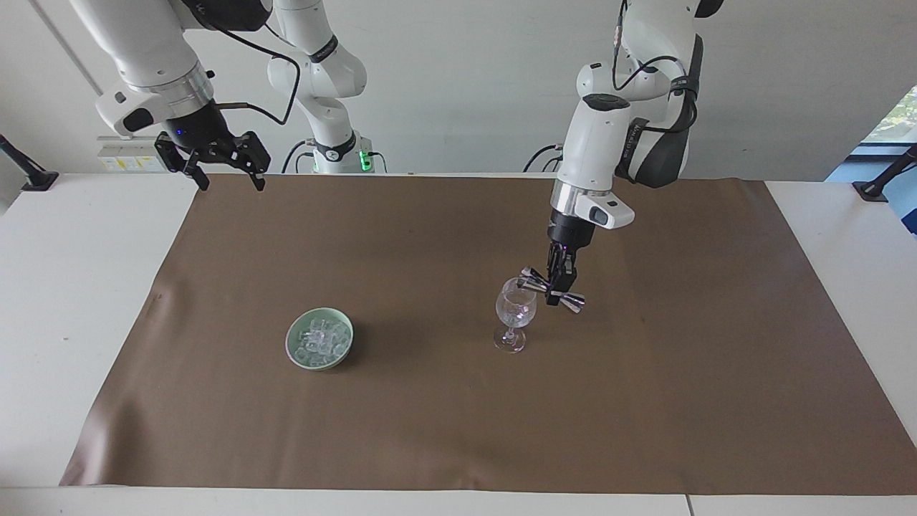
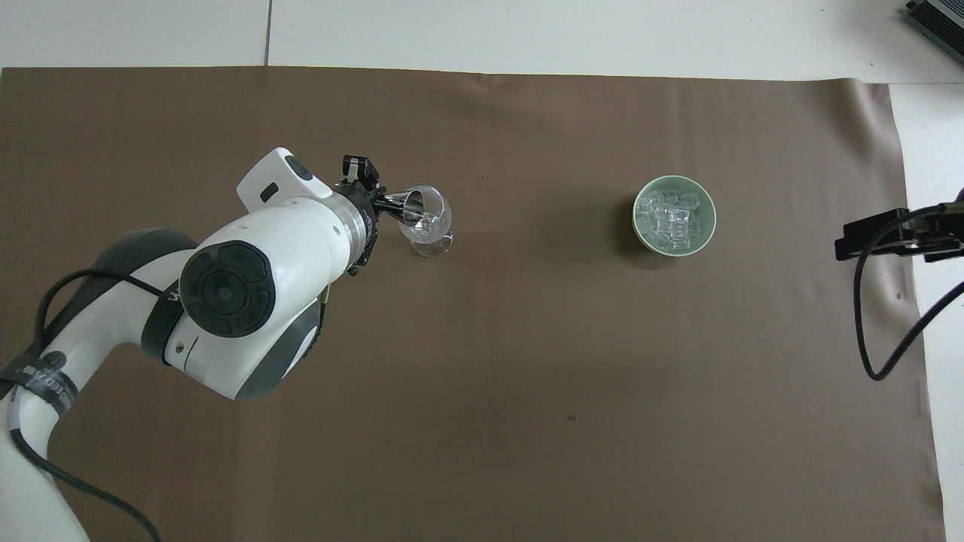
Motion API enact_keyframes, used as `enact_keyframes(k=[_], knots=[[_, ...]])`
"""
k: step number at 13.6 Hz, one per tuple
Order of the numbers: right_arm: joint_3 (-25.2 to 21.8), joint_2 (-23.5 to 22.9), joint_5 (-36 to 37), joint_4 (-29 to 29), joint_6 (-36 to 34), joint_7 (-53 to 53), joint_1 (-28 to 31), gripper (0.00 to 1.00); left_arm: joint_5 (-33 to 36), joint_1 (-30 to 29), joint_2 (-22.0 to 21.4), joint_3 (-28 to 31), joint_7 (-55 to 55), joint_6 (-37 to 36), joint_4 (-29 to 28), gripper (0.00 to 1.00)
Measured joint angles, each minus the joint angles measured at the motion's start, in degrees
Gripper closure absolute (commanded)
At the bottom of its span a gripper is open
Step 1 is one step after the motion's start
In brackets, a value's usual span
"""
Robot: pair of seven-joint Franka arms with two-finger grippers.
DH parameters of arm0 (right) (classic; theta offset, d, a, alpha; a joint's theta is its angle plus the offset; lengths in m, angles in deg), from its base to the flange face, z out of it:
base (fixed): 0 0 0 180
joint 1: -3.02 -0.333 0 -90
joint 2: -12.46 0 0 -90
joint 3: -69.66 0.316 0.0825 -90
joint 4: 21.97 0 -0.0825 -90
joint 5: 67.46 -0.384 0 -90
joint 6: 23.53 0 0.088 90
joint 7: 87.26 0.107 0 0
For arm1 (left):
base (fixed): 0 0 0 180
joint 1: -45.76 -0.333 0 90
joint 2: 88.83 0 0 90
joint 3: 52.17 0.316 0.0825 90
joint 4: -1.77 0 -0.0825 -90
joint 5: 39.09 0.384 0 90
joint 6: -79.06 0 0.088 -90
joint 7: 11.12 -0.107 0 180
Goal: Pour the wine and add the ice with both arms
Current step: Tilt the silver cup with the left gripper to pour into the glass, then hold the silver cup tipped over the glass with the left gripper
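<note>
Facing view:
- A white table (image 1: 79,301) carries a wide brown mat (image 1: 458,401), with two white robot arms standing at the robots' edge.
- The left gripper (image 1: 553,291) hangs over the mat, clamped tight on the waist of a small metal jigger (image 1: 551,289).
- The jigger lies nearly on its side, one cup end at the rim of a clear stemmed wine glass (image 1: 515,313), the other end pointing toward the left arm's end of the table.
- No liquid can be made out in the jigger or in the glass.
- The wine glass stands upright on the mat.
- A pale green bowl (image 1: 319,338) sits on the mat toward the right arm's end, well apart from the glass and slightly farther from the robots.
- Clear ice cubes (image 1: 319,337) are heaped in the bowl.
- The right gripper (image 1: 226,176) hovers over the mat's corner at the right arm's end, jaws spread wide and holding nothing; this arm waits.

Overhead view:
- The left arm enters from the bottom corner, its bulky white wrist hiding most of the left gripper (image 2: 370,208).
- The jigger (image 2: 403,206) pokes out from the black fingers, its open mouth over the wine glass (image 2: 428,223).
- The bowl (image 2: 641,230) holds the ice cubes (image 2: 672,217).
- Only the black tip of the right gripper (image 2: 892,235) shows, at the mat's edge beside the bowl, not touching it.
</note>
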Motion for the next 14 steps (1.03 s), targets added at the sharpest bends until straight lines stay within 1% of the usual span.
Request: enact_keyframes(k=[14], knots=[[0.0, 0.0, 0.0, 0.0, 0.0, 0.0, 0.0, 0.0, 5.6, 0.0, 0.7, -0.6, 0.1, -1.7, 1.3, 1.0]])
